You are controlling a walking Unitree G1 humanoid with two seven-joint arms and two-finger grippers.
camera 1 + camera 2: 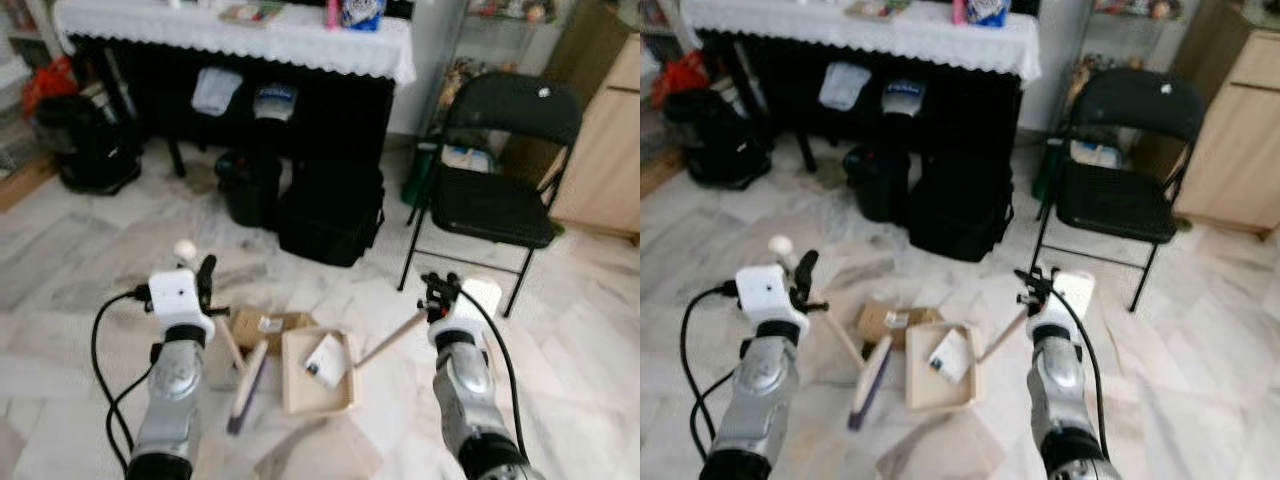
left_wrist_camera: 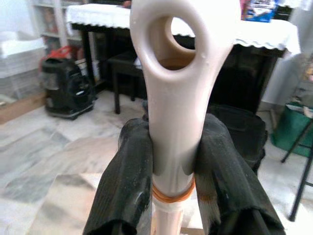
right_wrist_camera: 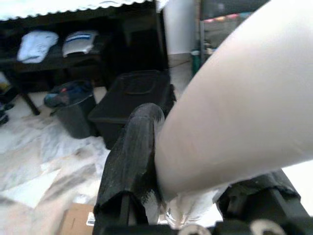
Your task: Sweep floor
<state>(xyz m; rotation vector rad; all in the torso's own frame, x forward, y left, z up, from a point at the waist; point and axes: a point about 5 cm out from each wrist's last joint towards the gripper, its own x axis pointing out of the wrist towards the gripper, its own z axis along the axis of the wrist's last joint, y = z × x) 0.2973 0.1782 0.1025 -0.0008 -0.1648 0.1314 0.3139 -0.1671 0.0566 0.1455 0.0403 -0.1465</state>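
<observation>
Both tools grip handles: left tool point(image 2: 171, 171) clenches the broom handle point(image 2: 173, 98), right tool point(image 3: 161, 196) the dustpan handle point(image 3: 234, 107).

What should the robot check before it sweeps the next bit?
1. Left gripper holds the broom handle: ok, fingers clamp both sides.
2. Right gripper holds the dustpan handle: ok, fingers shut on it.
3. Dustpan on the floor: looks ok, though its tilt cannot be told.
4. Broom head beside the dustpan: ok, on its left.
5. Rubbish caught: partly; a paper piece lies in the pan, a cardboard piece still lies on the floor behind it.
6. Room to sweep: ok; the chair and black box stand farther back.
</observation>
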